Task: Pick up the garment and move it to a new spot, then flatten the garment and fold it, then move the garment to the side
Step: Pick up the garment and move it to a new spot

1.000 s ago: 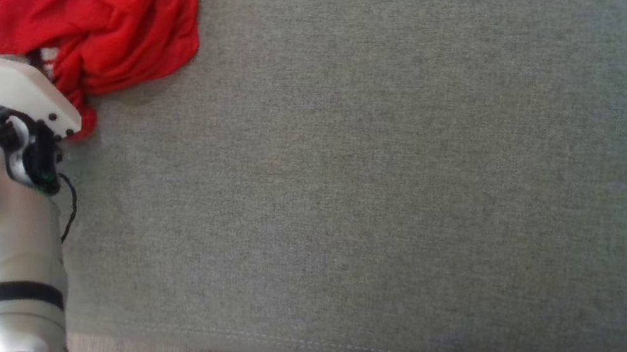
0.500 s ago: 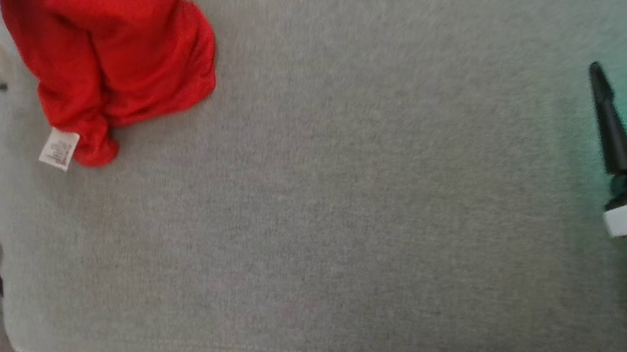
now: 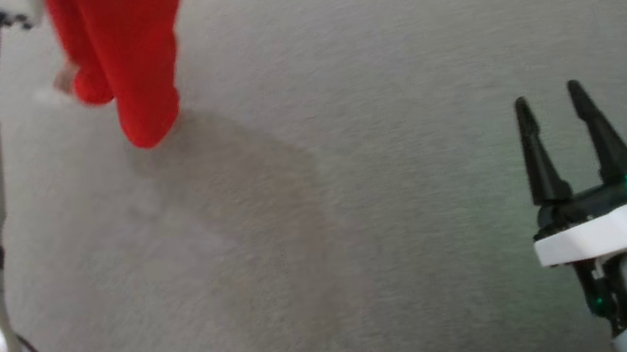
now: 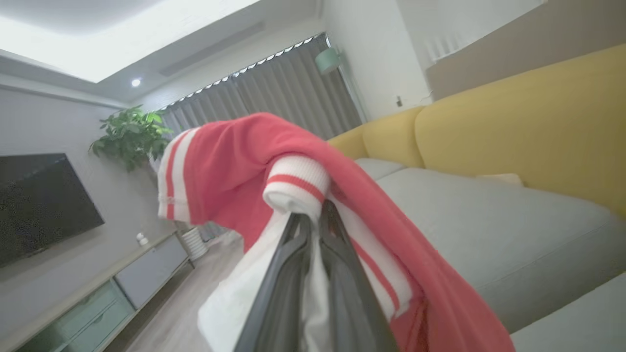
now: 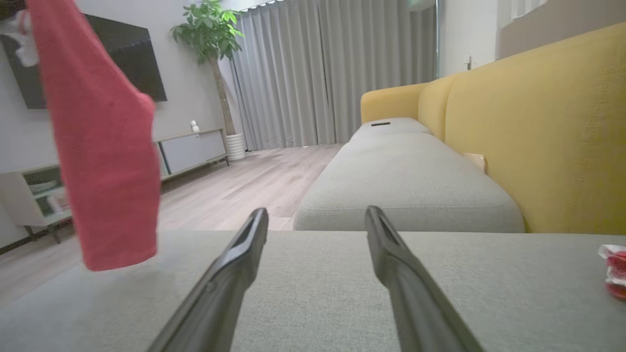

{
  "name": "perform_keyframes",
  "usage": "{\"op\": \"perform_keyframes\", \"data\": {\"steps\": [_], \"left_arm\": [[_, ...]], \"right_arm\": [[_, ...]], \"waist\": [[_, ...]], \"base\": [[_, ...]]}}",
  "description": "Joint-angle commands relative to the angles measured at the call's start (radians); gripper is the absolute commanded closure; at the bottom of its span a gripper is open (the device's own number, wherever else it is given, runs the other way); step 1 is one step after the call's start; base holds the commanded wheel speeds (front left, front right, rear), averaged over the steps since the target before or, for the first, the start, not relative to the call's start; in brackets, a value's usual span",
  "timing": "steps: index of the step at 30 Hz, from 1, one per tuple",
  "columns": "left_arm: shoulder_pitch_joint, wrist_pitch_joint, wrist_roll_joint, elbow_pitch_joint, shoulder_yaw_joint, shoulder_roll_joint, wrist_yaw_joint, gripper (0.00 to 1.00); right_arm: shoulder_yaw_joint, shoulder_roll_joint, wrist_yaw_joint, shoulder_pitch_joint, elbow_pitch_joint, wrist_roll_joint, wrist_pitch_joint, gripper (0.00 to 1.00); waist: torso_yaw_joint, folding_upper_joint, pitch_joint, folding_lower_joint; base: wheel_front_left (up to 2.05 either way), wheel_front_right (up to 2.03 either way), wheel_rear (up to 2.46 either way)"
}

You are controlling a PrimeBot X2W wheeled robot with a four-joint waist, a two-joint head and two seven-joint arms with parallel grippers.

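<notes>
We see our left pincer [image 4: 313, 213] clamped tight on a white ribbed, red-striped band of the red knitted garment [image 4: 230, 161], its two dark fingers nearly together with cloth between them. The garment hangs from that grip in a long bunch at the far left of the grey woven-fabric cushion [image 3: 370, 204], its lower end close over the seat, though we cannot tell whether it touches. Our right pincer [image 3: 548, 96] hovers wide and empty over the cushion's right part, well apart from the garment, with the yellow sofa back [image 5: 538, 137] beyond.
</notes>
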Motion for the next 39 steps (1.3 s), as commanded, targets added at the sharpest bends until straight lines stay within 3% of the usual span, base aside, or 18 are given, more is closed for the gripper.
{"op": "perform_keyframes", "data": {"steps": [1,8,15,23,32,33,34,35,39], "left_arm": [[-0.069,0.006,-0.003,-0.049,0.014,0.031,-0.001,1.00],[-0.044,0.046,-0.040,-0.114,-0.059,-0.022,-0.011,1.00],[0.034,0.057,-0.075,-0.119,-0.149,-0.105,-0.014,1.00],[0.237,0.014,-0.125,-0.078,-0.237,-0.187,0.002,1.00],[0.474,-0.027,-0.291,-0.072,-0.397,-0.204,0.055,1.00],[0.491,-0.029,-0.318,-0.080,-0.415,-0.204,0.076,0.34],[0.491,-0.029,-0.318,-0.080,-0.415,-0.204,0.076,0.34],[0.509,-0.031,-0.345,-0.091,-0.430,-0.204,0.099,0.00],[0.590,-0.036,-0.411,-0.151,-0.453,-0.204,0.206,0.00]], "right_arm": [[0.028,0.008,0.007,-0.018,-0.030,0.008,-0.009,0.00],[0.082,0.021,0.007,-0.029,-0.021,0.027,-0.009,0.00],[0.117,0.022,0.007,-0.042,-0.034,0.069,-0.009,0.00],[0.120,0.023,0.007,-0.072,-0.051,0.089,-0.009,0.00],[0.109,0.023,0.007,-0.078,-0.026,0.077,-0.009,0.00],[0.108,0.023,0.007,-0.071,-0.019,0.075,-0.009,0.00],[0.108,0.023,0.007,-0.071,-0.019,0.075,-0.009,0.00],[0.106,0.023,0.007,-0.062,-0.011,0.072,-0.009,0.00],[0.093,0.023,0.007,-0.009,0.017,0.065,-0.009,0.00]], "waist": [[-0.097,0.0000,-0.074,0.0001],[-0.224,0.0000,-0.116,0.0001],[-0.295,0.0000,-0.083,0.0001],[-0.323,0.0000,0.020,0.0001],[-0.288,0.0000,0.030,0.0001],[-0.280,0.0000,0.015,0.0001],[-0.280,0.0000,0.015,0.0001],[-0.271,0.0000,-0.006,0.0001],[-0.227,0.0000,-0.097,0.0001]], "base": [[0.00,0.00,0.00],[0.00,0.00,0.00],[0.00,0.00,0.00],[0.00,0.00,0.00],[0.00,0.00,0.00],[0.00,0.00,0.00],[0.00,0.00,0.00],[0.00,0.00,0.00],[0.00,0.00,0.00]]}}
